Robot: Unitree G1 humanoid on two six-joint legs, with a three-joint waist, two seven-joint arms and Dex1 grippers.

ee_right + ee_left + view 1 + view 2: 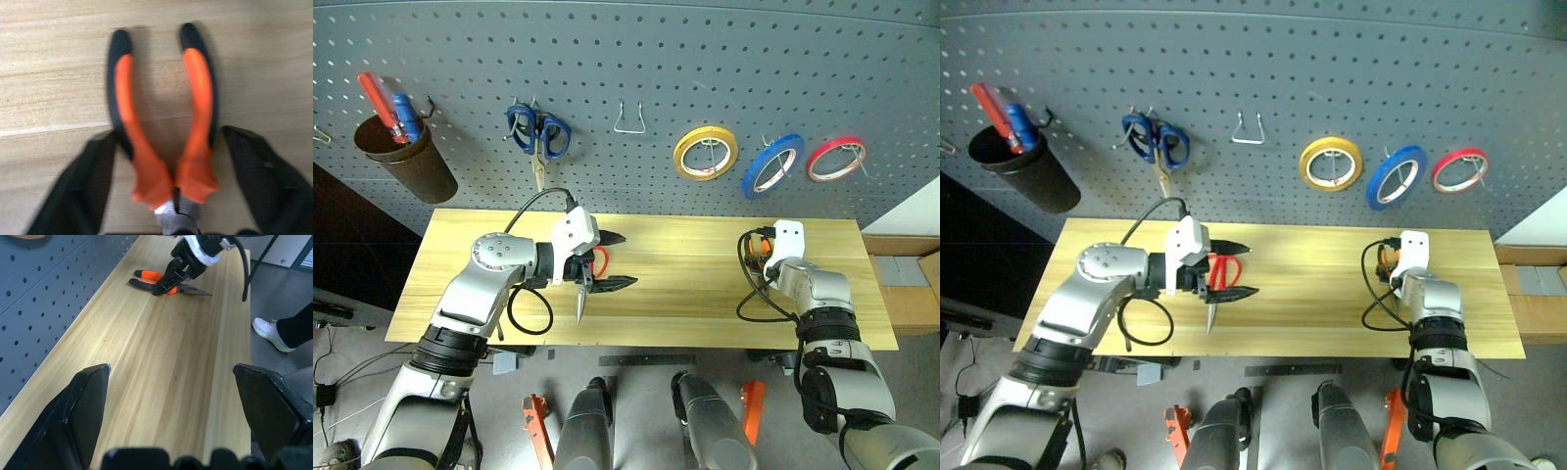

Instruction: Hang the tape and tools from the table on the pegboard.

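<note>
1. One cup point(406, 162) hangs at the left end of the pegboard point(656, 59). Two handles stand in it, one red point(377, 98) and one blue point(403, 113); what tools they belong to cannot be told.
2. Three tape rolls hang side by side on the right part of the board: yellow tape point(680, 155), blue tape point(751, 174) and red tape point(815, 160). The blue one is in the middle, tilted on its hook.
3. There are two pairs of scissors. The blue scissors point(538, 132) hang on the board just right of the cup, blades down. The red scissors point(599, 262) are at the left gripper over the table point(685, 284), blade tip towards the near edge.
4. One wire hook point(628, 119) sits on the board between the blue scissors and the yellow tape.
5. One pair of pliers point(195, 88) lies flat on the right part of the table, its orange-and-black handles parted.
6. The left gripper point(628, 260) has its fingers spread wide. In the head views the red handles show between them; whether either finger touches the scissors cannot be told.
7. The right gripper point(168, 134) is down over the pliers, one finger on each outer side of the handles. The fingers stand apart, close against the handles, and a firm pinch cannot be made out.
</note>
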